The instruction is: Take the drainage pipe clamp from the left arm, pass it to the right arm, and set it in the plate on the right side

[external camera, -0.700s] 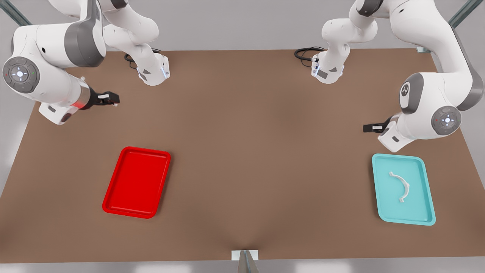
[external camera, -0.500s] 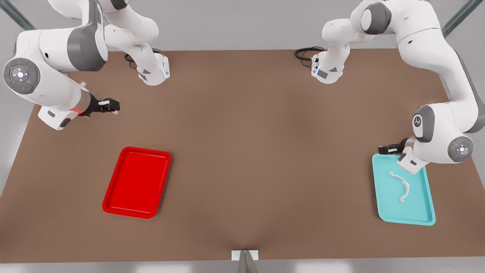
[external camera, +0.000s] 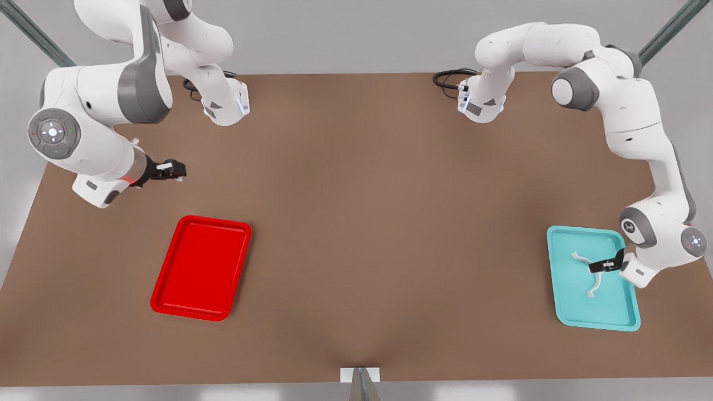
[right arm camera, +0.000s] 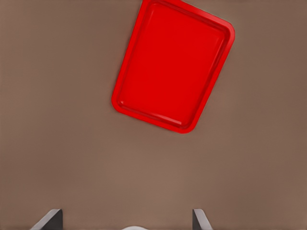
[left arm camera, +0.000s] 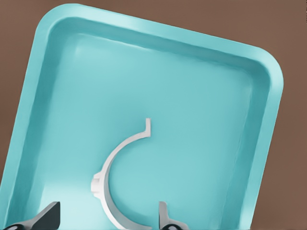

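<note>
Clamp (left arm camera: 115, 187) lay between left tool's (external camera: 601, 266) spread fingers in teal tray (external camera: 624, 317); thin rim could slip. Right tool (external camera: 174, 170) waited, fingers apart.

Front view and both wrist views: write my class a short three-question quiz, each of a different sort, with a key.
1. True or false: the drainage pipe clamp lies in the red plate.
2. Which end effector is down at the clamp? A) left end effector B) right end effector
3. Fill in: the left end effector's fingers stand ____ on either side of the clamp.

Key: 1 false, it lies in the teal tray; 2 A; 3 open.
</note>
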{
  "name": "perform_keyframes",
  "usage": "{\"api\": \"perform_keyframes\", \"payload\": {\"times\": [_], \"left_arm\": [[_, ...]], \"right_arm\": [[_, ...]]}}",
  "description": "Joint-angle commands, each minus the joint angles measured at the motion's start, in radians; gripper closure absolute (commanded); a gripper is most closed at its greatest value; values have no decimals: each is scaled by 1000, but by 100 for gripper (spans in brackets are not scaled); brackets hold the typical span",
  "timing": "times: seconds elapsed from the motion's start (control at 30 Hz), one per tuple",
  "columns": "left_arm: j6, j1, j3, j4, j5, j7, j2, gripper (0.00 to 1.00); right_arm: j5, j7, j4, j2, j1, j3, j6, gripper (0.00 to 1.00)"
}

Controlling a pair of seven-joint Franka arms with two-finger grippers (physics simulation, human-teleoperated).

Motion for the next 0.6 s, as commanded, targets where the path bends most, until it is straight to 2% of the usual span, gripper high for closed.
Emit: {"api": "perform_keyframes", "payload": {"times": [0.0, 0.57], "left_arm": [[99, -7, -2, 16, -62, 759, 10, 0], [168, -33, 21, 88, -64, 729, 140, 0]], "right_arm": [[2, -15, -1, 0, 0, 1, 3, 0], [8, -12, -15, 12, 6, 6, 0, 0]]}}
